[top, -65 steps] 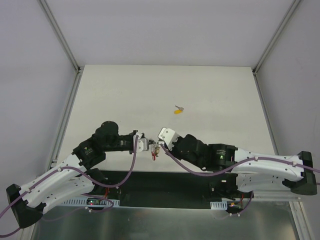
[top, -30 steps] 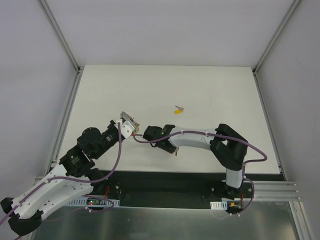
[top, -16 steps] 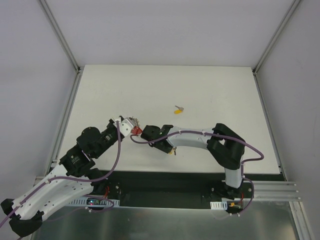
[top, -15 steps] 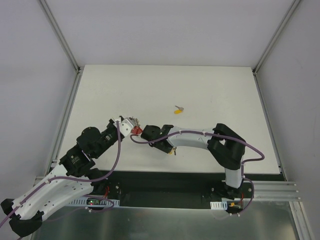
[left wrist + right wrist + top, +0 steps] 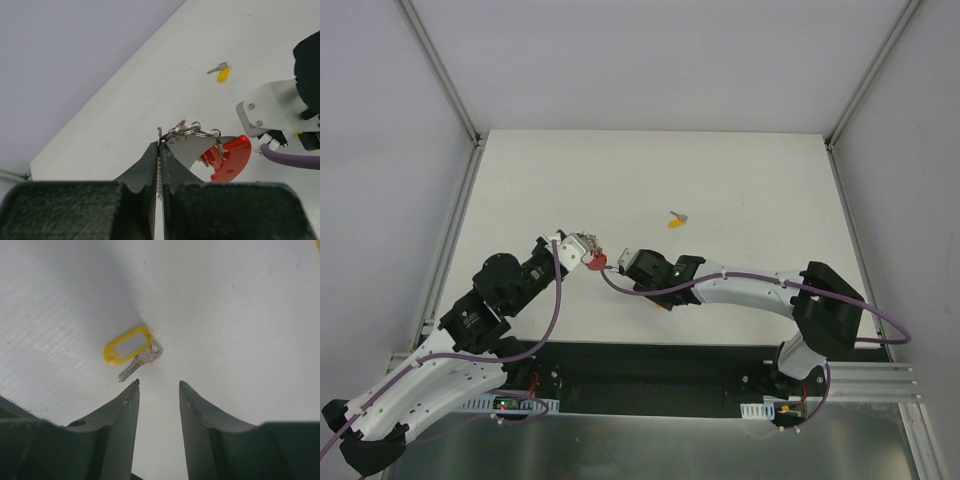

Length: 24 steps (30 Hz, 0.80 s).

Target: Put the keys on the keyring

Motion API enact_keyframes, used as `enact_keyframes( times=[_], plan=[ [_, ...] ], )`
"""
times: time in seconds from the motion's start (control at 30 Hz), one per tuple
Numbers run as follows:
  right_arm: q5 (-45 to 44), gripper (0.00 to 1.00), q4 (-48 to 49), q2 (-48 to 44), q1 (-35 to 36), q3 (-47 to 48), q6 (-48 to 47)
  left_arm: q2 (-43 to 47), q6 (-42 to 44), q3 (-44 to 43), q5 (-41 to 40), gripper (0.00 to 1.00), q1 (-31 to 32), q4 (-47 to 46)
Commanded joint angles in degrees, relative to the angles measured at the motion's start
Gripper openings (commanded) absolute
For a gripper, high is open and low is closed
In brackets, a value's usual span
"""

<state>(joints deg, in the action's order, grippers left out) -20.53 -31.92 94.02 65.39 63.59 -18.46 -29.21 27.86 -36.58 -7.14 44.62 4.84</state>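
Grips red-looped metal keyring (image 5: 229, 156) in closed left hand (image 5: 160, 148); hovers part-open right hand (image 5: 159, 385) over yellow-headed silver key (image 5: 131, 354); recommend straddling head squarely before closing

overhead camera looks down, sharing the far key (image 5: 677, 220) with the left wrist.

The keyring (image 5: 229, 157), a red curved tab with small metal rings bunched on it, hangs tilted above the worktop (image 5: 740, 180), one ring pinched in the left claw (image 5: 159, 145). One yellow-headed silver key (image 5: 131, 354) lies flat to the keyring's right. Another (image 5: 677, 220) lies farther beyond it.
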Motion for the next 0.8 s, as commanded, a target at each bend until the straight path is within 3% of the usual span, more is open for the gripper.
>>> enact_keyframes(
  times=[0.0,0.03,0.07,0.17,0.27,0.4,0.53,0.63,0.77],
  plan=[
    [0.5,0.48,4.4,-4.4,-0.8,-5.0,1.0,0.7,-0.5,0.5,-2.2,0.0,-0.9,-4.7],
    [1.0,0.48,5.9,-4.8,-1.0,-7.0,1.1,0.9,-0.7,0.5,-2.3,0.0,-1.0,-4.7],
    [1.0,0.57,6.5,-5.8,-1.0,-7.7,1.1,0.9,-0.7,0.5,-2.4,0.0,-1.2,-4.8],
    [0.5,0.72,7.7,-6.8,-1.2,-10.4,1.4,1.2,-1.3,0.7,-2.9,0.0,-1.6,-4.7],
    [0.0,0.73,9.9,-8.9,-1.7,-13.7,1.8,1.3,-1.6,0.8,-3.1,0.0,-2.3,-6.2],
    [1.7,0.72,16.6,-19.1,-2.2,-19.1,1.9,0.9,-1.7,1.0,-2.7,0.0,-2.8,-6.4],
    [2.4,0.72,33.2,-32.6,-2.7,-28.3,1.9,0.4,-2.0,1.1,-1.8,0.0,-2.9,-6.4],
    [5.0,0.8,44.8,-42.0,-4.5,-36.7,2.1,-0.1,-2.3,1.0,-1.1,0.0,-2.9,-6.4],
    [7.5,0.82,47.8,-45.8,-8.6,-41.6,4.7,-0.6,-2.5,1.0,-0.2,0.0,-3.0,-6.4]
  ],
)
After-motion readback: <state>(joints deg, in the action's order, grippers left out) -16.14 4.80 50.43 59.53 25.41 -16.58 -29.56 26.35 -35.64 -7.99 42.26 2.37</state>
